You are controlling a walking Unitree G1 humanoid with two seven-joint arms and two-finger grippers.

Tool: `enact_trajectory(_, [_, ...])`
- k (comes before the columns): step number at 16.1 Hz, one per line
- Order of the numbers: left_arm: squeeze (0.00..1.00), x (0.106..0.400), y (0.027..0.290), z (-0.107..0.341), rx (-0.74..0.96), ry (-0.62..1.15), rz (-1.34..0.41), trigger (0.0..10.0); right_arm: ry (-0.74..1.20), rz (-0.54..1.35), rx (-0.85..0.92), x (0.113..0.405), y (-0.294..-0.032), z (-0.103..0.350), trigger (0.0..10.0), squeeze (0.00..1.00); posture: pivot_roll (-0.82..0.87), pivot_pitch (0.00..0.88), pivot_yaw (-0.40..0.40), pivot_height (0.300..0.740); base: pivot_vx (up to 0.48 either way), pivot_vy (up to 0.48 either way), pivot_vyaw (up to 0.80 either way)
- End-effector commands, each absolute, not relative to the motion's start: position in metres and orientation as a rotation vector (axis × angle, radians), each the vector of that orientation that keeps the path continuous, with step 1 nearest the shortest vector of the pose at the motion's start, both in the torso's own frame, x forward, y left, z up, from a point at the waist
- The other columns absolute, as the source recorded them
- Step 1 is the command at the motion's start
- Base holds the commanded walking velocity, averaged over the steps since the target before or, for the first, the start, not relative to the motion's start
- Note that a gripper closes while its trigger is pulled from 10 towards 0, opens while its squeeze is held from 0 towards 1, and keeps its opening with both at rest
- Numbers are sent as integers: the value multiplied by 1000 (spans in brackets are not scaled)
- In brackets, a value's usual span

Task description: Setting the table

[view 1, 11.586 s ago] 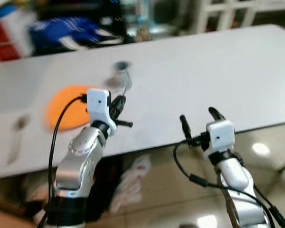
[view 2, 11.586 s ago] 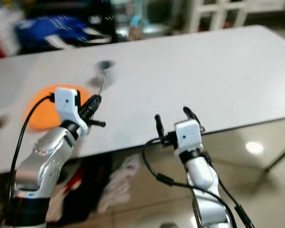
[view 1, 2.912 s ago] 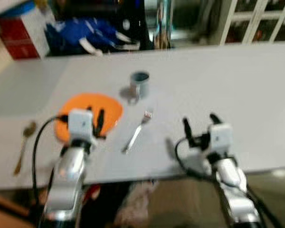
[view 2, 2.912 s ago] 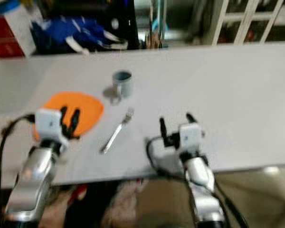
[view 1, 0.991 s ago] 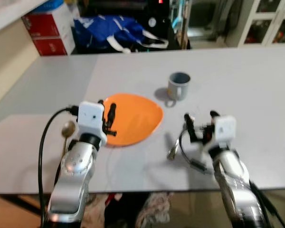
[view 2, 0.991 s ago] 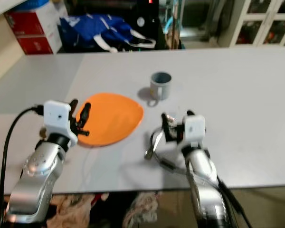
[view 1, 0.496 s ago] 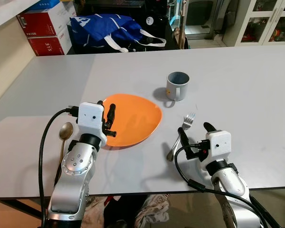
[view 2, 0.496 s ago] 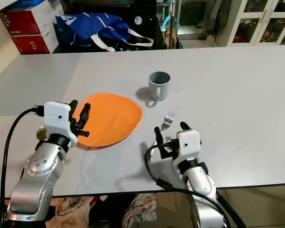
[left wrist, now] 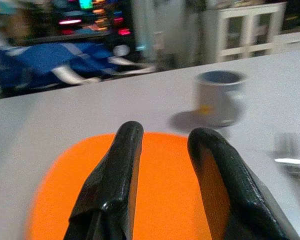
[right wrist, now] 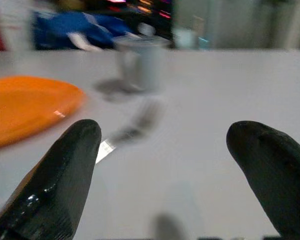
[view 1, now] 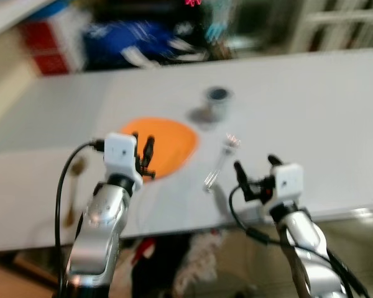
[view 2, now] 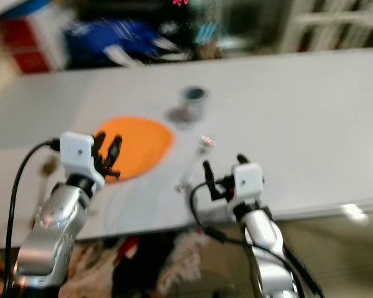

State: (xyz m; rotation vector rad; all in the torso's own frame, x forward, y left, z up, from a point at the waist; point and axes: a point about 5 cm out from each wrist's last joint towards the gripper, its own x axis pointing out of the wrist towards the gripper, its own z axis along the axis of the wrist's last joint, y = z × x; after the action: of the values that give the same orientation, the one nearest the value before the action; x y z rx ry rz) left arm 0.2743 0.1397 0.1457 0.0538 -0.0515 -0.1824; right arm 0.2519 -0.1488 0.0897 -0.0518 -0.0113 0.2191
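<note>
right wrist view: fork (right wrist: 135, 125) lies ahead of gaping right pincer (right wrist: 175, 165).

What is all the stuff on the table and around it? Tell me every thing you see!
table: one, white-grey, spanning the scene
plate: one, orange, on the table, ahead of the left gripper
mug: one, grey, on the table beyond the plate, to its right
fork: one, silver, on the table right of the plate
spoon: one, blurred, on the table left of the plate
bag: one, blue with white straps, behind the table
boxes: red and white, number unclear, behind the table at far left
left gripper: black fingers, slightly apart, over the plate's near edge
right gripper: black fingers, wide open, near the table's front edge, just short of the fork
</note>
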Motion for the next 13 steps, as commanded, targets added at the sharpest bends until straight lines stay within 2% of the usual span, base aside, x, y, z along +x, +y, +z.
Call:
enact_trajectory(1, [0, 275, 139, 148, 56, -60, -192, 10000, -18, 218, -52, 252, -148, 93, 10000, 0, -164, 0, 99, 722, 0, 0, 0])
enact_trajectory(10, [0, 273, 135, 148, 64, -53, -191, 10000, 9, 423, 56, 257, -116, 99, 10000, 0, -153, 3, 90, 722, 0, 0, 0])
enact_trajectory(13, [0, 273, 141, 152, 91, -53, -167, 10000, -18, 468, 60, 275, -110, 111, 10000, 0, -124, 13, 80, 722, 0, 0, 0])
